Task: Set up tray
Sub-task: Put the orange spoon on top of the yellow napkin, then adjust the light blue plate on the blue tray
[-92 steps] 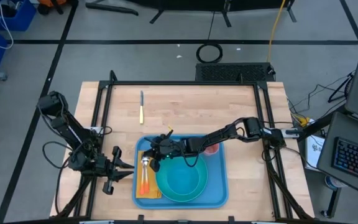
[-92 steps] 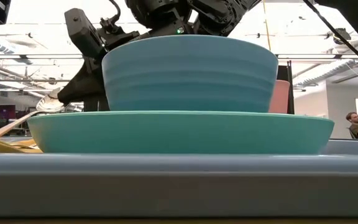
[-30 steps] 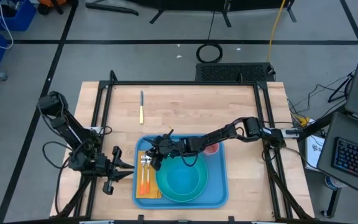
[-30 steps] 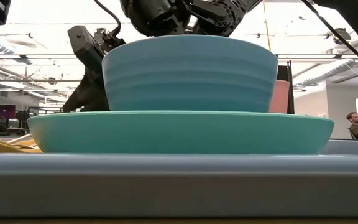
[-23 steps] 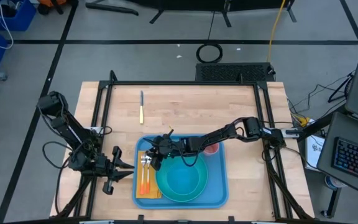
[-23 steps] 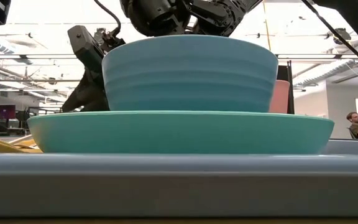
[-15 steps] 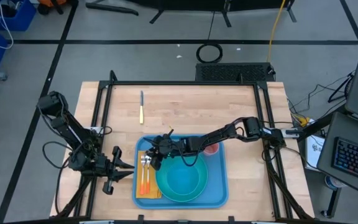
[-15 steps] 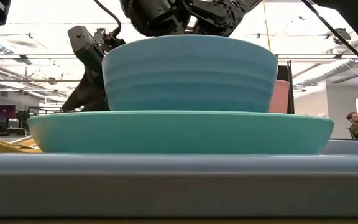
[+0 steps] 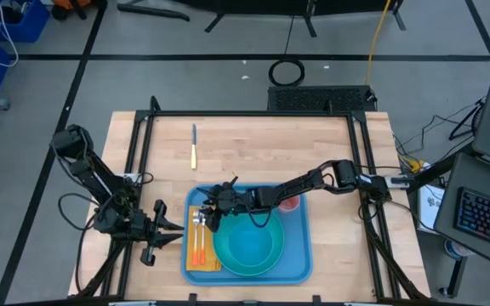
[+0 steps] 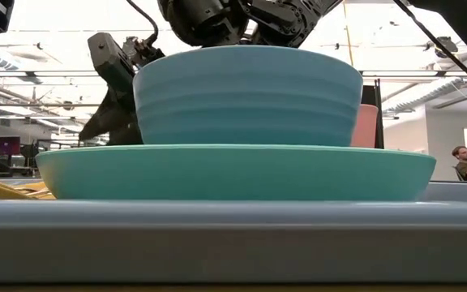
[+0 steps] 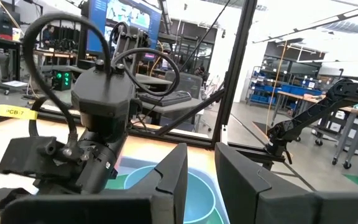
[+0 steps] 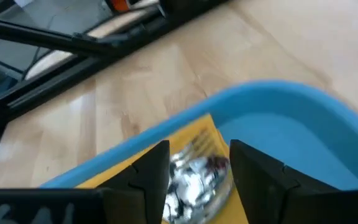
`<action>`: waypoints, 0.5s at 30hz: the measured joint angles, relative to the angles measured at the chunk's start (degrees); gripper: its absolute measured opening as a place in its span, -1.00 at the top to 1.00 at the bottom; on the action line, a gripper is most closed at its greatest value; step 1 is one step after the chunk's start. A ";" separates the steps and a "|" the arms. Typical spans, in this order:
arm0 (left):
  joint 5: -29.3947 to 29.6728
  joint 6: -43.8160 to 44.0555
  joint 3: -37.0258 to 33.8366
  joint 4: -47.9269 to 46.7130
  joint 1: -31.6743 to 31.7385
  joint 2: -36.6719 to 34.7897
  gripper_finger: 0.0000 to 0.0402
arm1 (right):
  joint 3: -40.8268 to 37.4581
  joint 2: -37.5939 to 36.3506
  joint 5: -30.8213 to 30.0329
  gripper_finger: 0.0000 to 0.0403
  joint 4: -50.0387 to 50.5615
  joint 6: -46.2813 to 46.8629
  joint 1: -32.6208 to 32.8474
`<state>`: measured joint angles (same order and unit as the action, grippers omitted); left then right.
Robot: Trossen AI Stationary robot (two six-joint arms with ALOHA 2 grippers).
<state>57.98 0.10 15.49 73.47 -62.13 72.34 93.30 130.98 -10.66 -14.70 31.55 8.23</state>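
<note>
The light-blue tray lies at the table's near middle. On it a turquoise bowl stands on a turquoise plate, and a pink cup stands at its far right. A yellow-orange napkin lies along its left side. A fork and a spoon with orange handles lie on the napkin. My right gripper is open over the tray's far left corner, its fingers on either side of the utensils' metal heads. My left gripper waits open just left of the tray, nothing between its fingers. My right gripper comes slanting down from the tray's right side, and the utensils' metal heads lie on the napkin between its two fingers. I cannot tell whether either finger touches them.
A knife with a yellow handle lies on the bare wood at the far left. A black frame runs round the table's edges. My right arm reaches over the tray's far right part, past the cup.
About three seconds ago the spoon stood raised and aslant to the left of the bowl. It now lies flat on the napkin beside the fork. Over the last second neither arm nor any object has plainly moved.
</note>
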 joint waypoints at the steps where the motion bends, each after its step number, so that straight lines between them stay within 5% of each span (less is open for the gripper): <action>1: 0.00 0.00 0.00 0.00 0.00 0.00 0.58 | 0.00 0.01 0.07 0.20 -1.00 -0.90 0.08; 7: 0.01 0.00 0.00 0.00 -0.01 0.00 0.58 | 0.07 -1.72 4.01 0.20 -1.08 -9.36 1.36; 15: 0.01 -0.18 0.00 0.00 0.00 0.00 0.58 | 0.07 -10.01 6.41 0.35 16.60 -22.56 2.03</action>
<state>57.99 -0.08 15.49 73.47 -62.13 72.34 93.36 120.97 -4.25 1.90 8.99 10.26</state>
